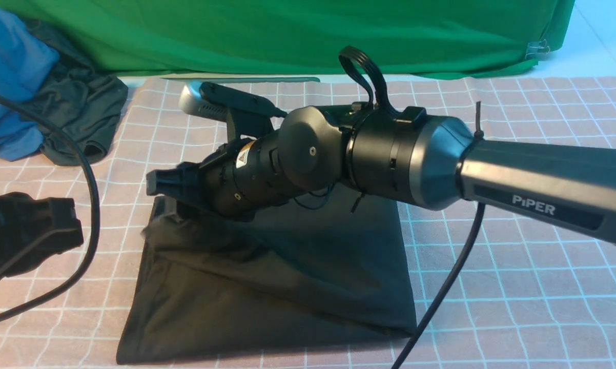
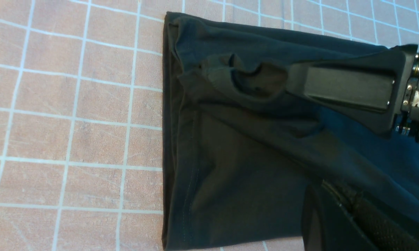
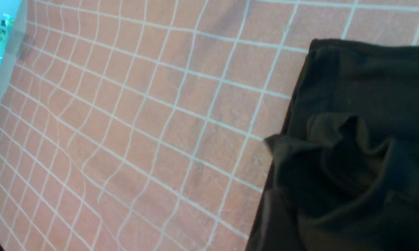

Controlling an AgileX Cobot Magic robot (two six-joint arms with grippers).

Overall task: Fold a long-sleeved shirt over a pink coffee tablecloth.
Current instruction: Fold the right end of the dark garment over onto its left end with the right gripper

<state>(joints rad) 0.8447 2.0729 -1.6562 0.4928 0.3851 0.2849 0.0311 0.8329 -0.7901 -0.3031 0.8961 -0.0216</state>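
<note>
The long-sleeved shirt (image 1: 287,277) lies folded into a black wedge in the middle of the pink coffee tablecloth (image 1: 518,256); no print shows. My right arm reaches across it to its far left corner. There the right gripper (image 1: 157,187) hovers over a bunched cuff-like fold (image 2: 258,80). In the right wrist view its fingers (image 3: 275,219) stand apart, with loose shirt cloth (image 3: 370,87) between them. My left gripper (image 1: 67,225) is shut and hangs left of the shirt over the tablecloth (image 2: 73,122). I see nothing in it.
A blue garment (image 1: 11,77) and a smaller dark grey garment (image 1: 82,113) are heaped at the far left. A green cloth (image 1: 287,31) hangs along the back. A black cable (image 1: 90,205) loops by the left gripper, and another cable (image 1: 441,292) hangs under the right arm.
</note>
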